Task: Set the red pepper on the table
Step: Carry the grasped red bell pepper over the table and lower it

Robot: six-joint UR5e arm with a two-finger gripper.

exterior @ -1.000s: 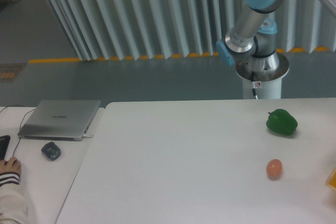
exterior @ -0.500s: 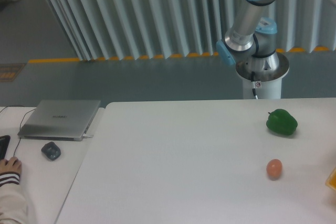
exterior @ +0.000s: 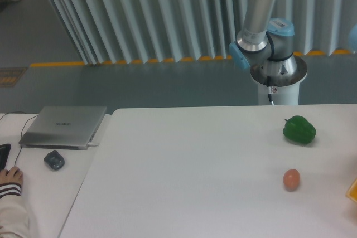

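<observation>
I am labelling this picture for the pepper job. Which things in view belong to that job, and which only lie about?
Belong to the job:
- table
- red pepper and gripper: not in view

Only lying about:
- green pepper
- orange-pink ball
- laptop on the side desk
- dark mouse

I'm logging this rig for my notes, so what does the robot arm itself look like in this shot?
The arm has silver-grey metal tube segments with light blue joint caps. It rises from a round white pedestal base, where a thin dark cable runs down past a small sticker. The gripper is out of frame.
</observation>
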